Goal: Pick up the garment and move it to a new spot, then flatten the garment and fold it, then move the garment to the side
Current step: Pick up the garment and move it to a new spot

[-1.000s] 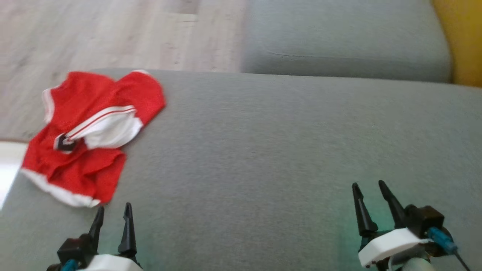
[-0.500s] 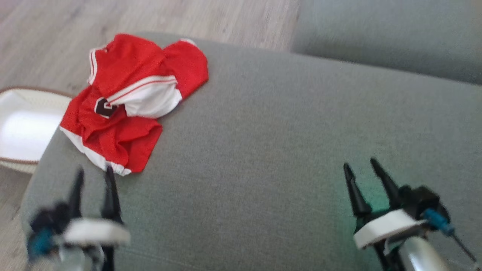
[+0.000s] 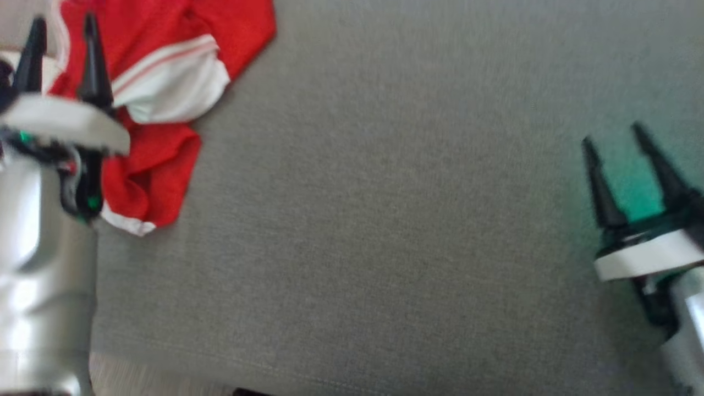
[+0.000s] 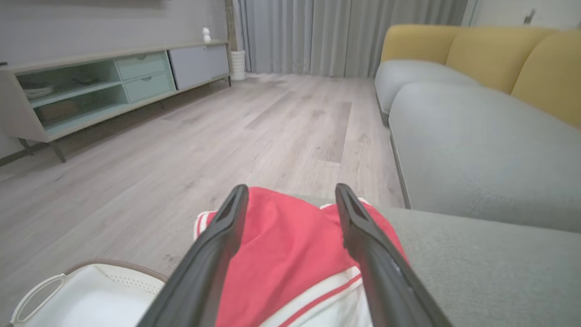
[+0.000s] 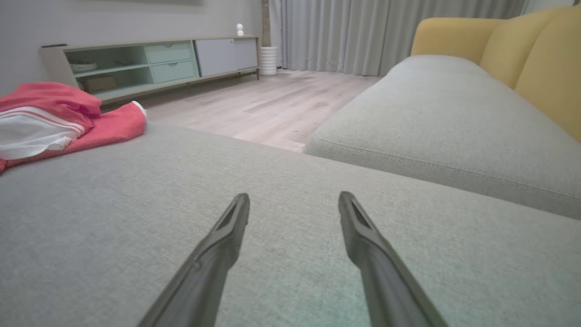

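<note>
I'm looking down on a broad grey sofa cushion [image 3: 396, 220], its woven cover lying smooth across most of its width. A crumpled red and white shirt [image 3: 154, 170] lies directly on it at the left corner, close to the edge. Beside that corner a white basket [image 4: 104, 295] sits on the pale wood floor [image 4: 136, 181].

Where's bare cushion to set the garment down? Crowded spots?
Free: the grey cushion, wide open between the garment and the right gripper; also the neighbouring cushion beside the yellow backrest. Crowded: the left corner, where the open left gripper hangs by the garment.
</note>
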{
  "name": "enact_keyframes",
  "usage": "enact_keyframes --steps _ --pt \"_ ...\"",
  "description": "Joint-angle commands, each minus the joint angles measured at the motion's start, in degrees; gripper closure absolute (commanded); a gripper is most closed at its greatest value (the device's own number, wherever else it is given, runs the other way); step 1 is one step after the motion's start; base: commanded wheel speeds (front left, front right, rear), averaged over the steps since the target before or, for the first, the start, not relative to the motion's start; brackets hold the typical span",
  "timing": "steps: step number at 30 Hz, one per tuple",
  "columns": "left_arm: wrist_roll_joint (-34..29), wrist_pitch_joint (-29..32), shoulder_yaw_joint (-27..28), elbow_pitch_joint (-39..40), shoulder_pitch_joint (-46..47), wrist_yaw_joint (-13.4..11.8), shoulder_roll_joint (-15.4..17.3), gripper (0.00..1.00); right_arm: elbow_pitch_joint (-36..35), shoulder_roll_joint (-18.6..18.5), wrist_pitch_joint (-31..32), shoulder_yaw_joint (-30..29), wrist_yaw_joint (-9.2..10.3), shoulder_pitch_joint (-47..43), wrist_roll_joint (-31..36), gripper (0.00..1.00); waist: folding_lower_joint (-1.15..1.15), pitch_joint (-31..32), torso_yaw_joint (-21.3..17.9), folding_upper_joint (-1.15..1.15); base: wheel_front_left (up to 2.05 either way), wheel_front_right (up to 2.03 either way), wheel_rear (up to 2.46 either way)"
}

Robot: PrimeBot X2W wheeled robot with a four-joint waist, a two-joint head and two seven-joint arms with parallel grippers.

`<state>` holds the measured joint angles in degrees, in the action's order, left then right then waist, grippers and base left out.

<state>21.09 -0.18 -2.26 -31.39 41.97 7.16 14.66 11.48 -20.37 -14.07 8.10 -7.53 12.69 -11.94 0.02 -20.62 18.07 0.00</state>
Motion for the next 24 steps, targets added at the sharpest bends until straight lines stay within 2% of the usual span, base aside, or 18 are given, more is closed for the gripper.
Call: enact_keyframes --steps 1,8,15,16,17,18,19,20,24 --pt "-0.2 0.2 1.4 1.0 1.9 0.3 3.1 0.0 -2.2 -1.3 0.2 0.5 0.04 0.8 0.2 0.0 -0.02 -5.4 -1.1 0.0 0.0 0.0 0.0" --pt "-0.7 2.2 -1.2 -11.9 12.4 0.3 4.4 0.0 -10.8 -5.1 3.1 -3.0 0.04 -1.7 -0.1 0.0 -0.02 -10.7 -2.2 0.0 0.0 0.0 0.0" --pt "-3.7 3.0 -4.3 -23.8 18.4 -0.4 6.1 0.0 -16.7 -4.9 5.1 -4.5 0.04 -4.1 0.1 0.0 -0.02 -13.5 -3.9 0.0 0.0 0.0 0.0" --pt "-3.8 2.9 -4.5 -25.0 18.9 -0.4 6.2 0.03 -17.0 -4.8 5.2 -4.7 0.04 -4.3 0.1 0.0 -0.02 -13.6 -4.0 0.0 0.0 0.0 0.0" --pt "-3.7 2.7 -4.7 -26.2 19.4 -0.3 6.2 0.2 -17.2 -4.8 5.3 -4.9 0.04 -4.5 0.2 0.0 -0.02 -13.7 -4.2 0.0 0.0 0.0 0.0" --pt "-3.7 2.3 -4.9 -27.1 19.8 -0.3 6.1 0.52 -17.4 -4.7 5.3 -5.0 0.04 -4.7 0.2 0.0 -0.02 -13.7 -4.3 0.0 0.0 0.0 0.0" --pt "-3.6 1.9 -5.1 -28.0 20.2 -0.2 6.0 0.73 -17.5 -4.6 5.2 -5.0 0.04 -4.9 0.2 0.0 -0.02 -13.5 -4.4 0.0 0.0 0.0 0.0" --pt "-3.8 1.2 -6.0 -29.4 20.7 -0.1 6.0 1.0 -17.2 -4.3 5.1 -4.9 0.04 -5.2 0.3 0.0 -0.02 -12.8 -4.7 0.0 0.0 0.0 0.0" --pt "-3.3 -1.2 -6.9 -30.9 21.9 0.2 7.0 1.0 -15.9 -2.8 4.2 -4.1 0.04 -5.3 0.2 0.0 -0.02 -10.4 -5.3 0.0 0.0 0.0 0.0"
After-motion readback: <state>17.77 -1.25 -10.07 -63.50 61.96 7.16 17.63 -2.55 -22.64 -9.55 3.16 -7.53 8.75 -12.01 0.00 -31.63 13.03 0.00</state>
